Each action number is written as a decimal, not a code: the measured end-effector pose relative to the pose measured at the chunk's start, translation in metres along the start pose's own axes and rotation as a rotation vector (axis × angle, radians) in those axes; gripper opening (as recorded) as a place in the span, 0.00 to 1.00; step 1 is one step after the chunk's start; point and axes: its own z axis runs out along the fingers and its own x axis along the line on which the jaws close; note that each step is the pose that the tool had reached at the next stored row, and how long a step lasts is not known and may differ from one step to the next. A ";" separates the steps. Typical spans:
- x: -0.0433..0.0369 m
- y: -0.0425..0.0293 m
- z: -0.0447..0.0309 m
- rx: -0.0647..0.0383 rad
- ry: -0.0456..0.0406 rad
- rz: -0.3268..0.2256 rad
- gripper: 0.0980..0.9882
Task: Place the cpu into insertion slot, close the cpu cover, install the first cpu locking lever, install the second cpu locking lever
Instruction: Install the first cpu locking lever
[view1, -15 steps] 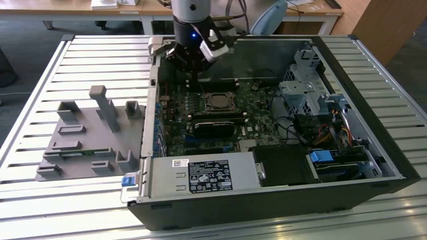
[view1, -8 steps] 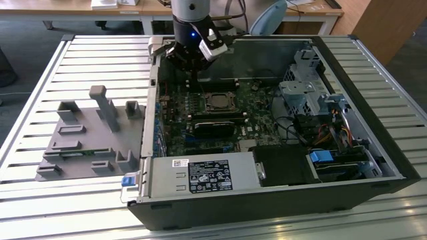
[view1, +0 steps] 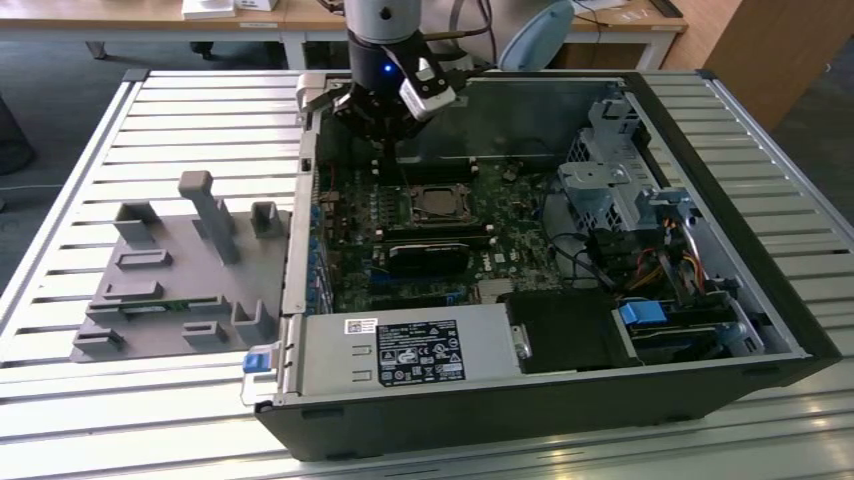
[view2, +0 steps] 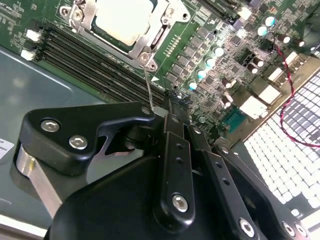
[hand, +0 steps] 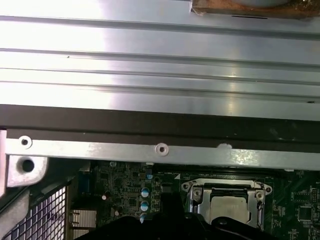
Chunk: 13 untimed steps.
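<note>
Gripper (view2: 167, 102): closest to lens in the second wrist view; jaws look pinched together on tip of thin wire locking lever (view2: 148, 85), no gap visible.
Lever: runs from cover's corner to gripper, raised off motherboard (view2: 210, 75), not latched.
Cpu (view2: 125, 17): seated in insertion slot (view1: 415, 203), silver top showing.
Cpu cover (view2: 150, 44): down over chip, frame round its edge.
Step (my read): latching a lever; which of the 2, can't tell.
How: follow lever's arc, grip near tip, press down then tuck sideways; thin wire may slip or bend w/ side load.
</note>
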 end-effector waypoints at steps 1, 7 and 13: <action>-0.0011 0.0002 0.0001 0.000 0.0000 0.000 0.01; -0.0105 0.0009 0.0006 0.001 0.0000 0.000 0.01; -0.0214 0.0008 0.0016 0.001 0.0000 0.000 0.01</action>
